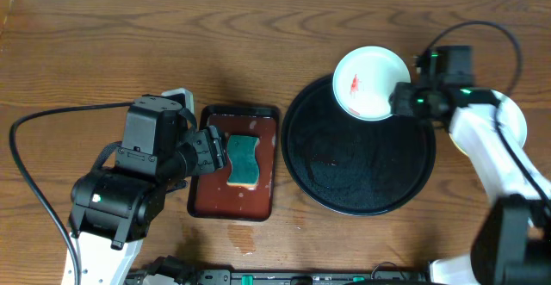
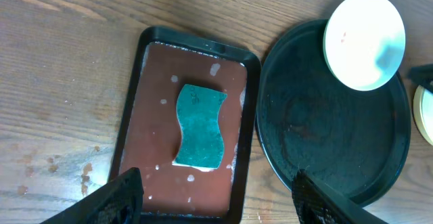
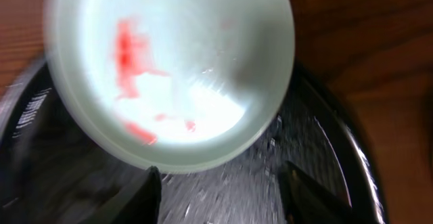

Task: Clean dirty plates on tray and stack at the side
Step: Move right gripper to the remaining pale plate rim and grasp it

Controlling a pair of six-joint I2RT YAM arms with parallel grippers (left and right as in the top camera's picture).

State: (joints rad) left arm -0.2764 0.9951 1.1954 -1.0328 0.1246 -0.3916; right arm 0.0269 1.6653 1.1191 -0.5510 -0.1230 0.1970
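A mint-white plate (image 1: 370, 83) (image 2: 364, 41) (image 3: 169, 68) with a red smear lies across the far rim of the round black tray (image 1: 362, 173) (image 2: 325, 129) (image 3: 325, 136). My right gripper (image 1: 401, 100) (image 3: 222, 173) is at the plate's right edge. It is half open and closing on the plate's rim. A second pale plate (image 1: 516, 121) (image 2: 425, 116) lies on the table right of the tray, partly under my right arm. My left gripper (image 1: 215, 151) (image 2: 216, 180) hangs open over the small brown tray, holding nothing.
A green sponge (image 1: 243, 160) (image 2: 199, 126) lies in the wet rectangular reddish-brown tray (image 1: 207, 195) (image 2: 155, 95), left of the black tray. Small wet spots mark the wood in front of it. A black cable loops over the table at the left.
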